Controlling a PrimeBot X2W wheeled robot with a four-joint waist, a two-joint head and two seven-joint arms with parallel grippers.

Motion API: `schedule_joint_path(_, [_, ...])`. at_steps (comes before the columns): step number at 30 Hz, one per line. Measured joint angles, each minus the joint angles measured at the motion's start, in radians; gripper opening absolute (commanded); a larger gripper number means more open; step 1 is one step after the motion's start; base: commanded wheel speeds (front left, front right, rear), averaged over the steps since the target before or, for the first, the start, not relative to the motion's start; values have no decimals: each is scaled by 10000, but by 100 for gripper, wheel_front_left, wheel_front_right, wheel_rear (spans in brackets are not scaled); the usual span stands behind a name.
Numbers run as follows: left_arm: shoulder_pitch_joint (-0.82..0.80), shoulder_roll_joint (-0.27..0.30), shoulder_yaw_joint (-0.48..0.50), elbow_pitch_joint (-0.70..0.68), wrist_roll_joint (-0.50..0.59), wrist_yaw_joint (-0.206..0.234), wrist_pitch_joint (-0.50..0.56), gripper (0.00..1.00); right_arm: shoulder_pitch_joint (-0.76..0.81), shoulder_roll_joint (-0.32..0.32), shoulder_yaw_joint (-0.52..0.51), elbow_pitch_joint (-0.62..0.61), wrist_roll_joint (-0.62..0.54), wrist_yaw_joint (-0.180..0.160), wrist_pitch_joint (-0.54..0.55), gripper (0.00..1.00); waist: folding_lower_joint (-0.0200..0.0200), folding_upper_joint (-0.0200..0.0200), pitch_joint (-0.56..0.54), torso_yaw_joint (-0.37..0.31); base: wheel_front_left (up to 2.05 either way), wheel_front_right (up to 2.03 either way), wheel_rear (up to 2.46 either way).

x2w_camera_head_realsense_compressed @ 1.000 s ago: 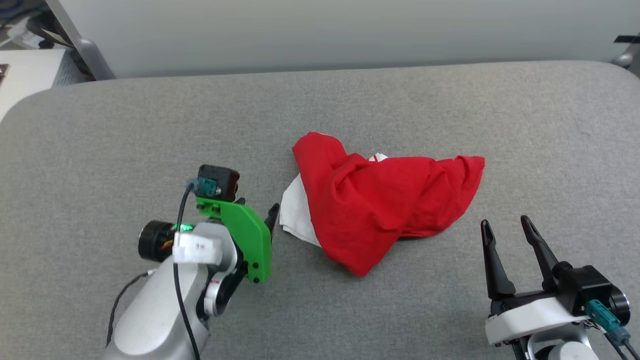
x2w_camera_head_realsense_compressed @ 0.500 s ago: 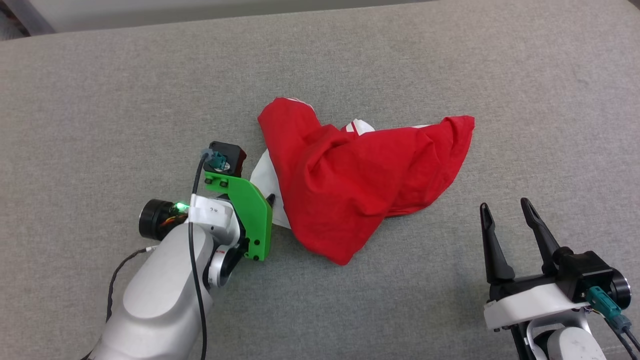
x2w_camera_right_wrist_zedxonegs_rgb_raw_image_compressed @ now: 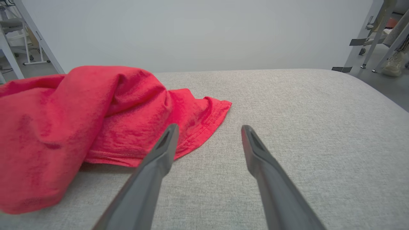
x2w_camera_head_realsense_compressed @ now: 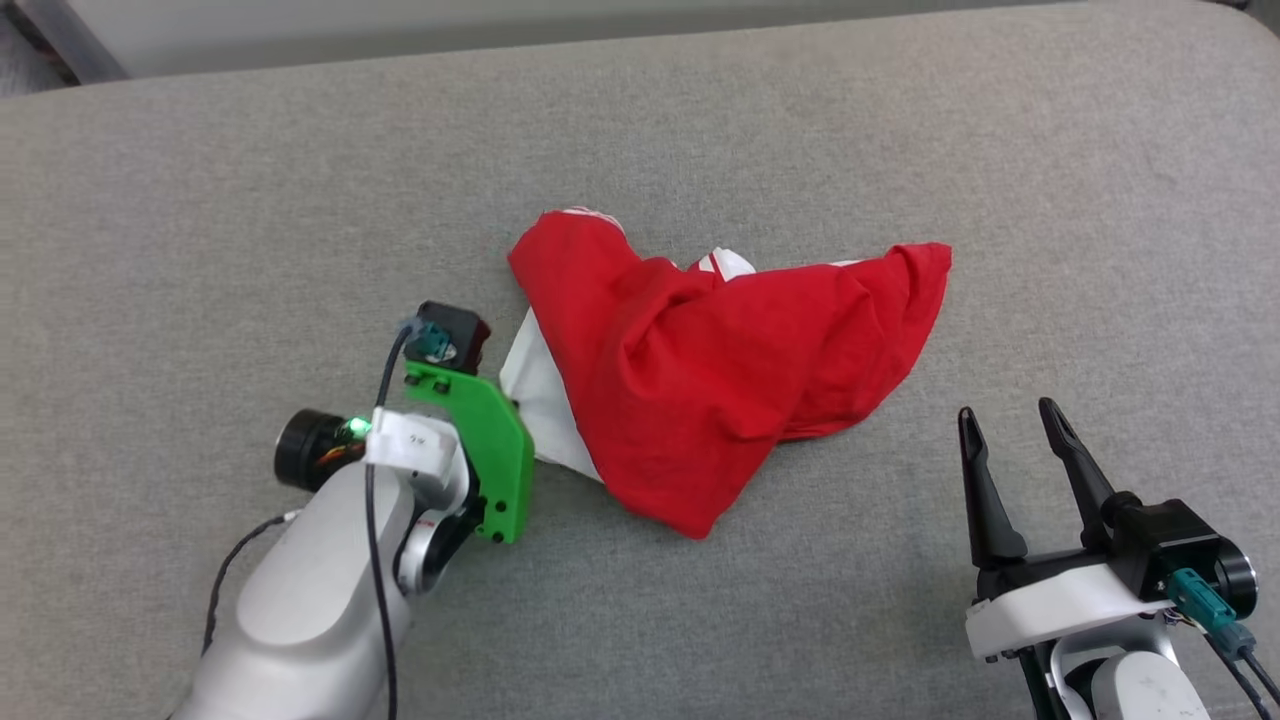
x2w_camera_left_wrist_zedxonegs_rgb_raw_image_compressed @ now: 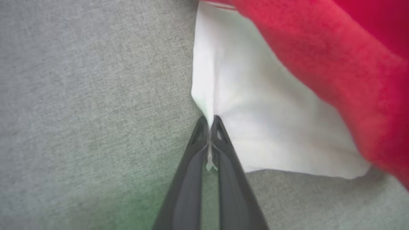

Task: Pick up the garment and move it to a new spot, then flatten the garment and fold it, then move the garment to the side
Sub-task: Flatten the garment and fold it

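We found the left gripper pinched tight. Its two dark fingers met at the tips with a thin fold of the white sleeve caught between them, and a sliver of white cloth showed in the slit between the fingers. In the left wrist view the sleeve spread from the tips toward 2 o'clock, and the red body of the garment overlapped it from 1 to 3 o'clock.

In the head view the tips were hidden behind the gripper's green plate, which sat at the garment's 8 o'clock, just beside the sleeve's edge. The garment lay crumpled in a heap about the middle of the grey padded surface. One lobe reached toward 11 o'clock, a flatter corner toward 2 o'clock and a point toward 6 o'clock. A bit of white-and-red striped trim peeked out at its 12 o'clock.

The right gripper stood at the garment's 4 o'clock, apart from the cloth, with its jaws spread wide, nothing between them and the fingers pointing to 12 o'clock. In the right wrist view the garment's stitched hem lay near that gripper's left fingertip, toward 3 o'clock from it.
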Motion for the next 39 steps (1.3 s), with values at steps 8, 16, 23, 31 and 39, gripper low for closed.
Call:
schedule_joint_path(8, [395,1150,765,-533,-257,123,-633,0,58,4,6,255,69,0,0,100,0,0,-740,214,0,0,0])
schedule_joint_path(16, [755,2711,1908,-1544,-654,372,-431,0,198,4,-42,387,180,0,0,100,-1,0,-1244,464,0,0,0])
schedule_joint_path(23, [1951,3331,2568,-1937,-1260,832,117,0,197,6,13,476,234,0,0,100,-1,0,-1242,587,0,0,0])
schedule_joint_path(31, [2422,2796,2073,-750,-1266,598,-727,100,183,8,-63,738,125,0,0,100,-1,0,-1260,742,0,0,0])
schedule_joint_path(39, [1924,2096,1733,-635,-234,194,-4197,100,196,10,-322,853,31,0,0,100,-2,0,-1661,1019,0,0,0])
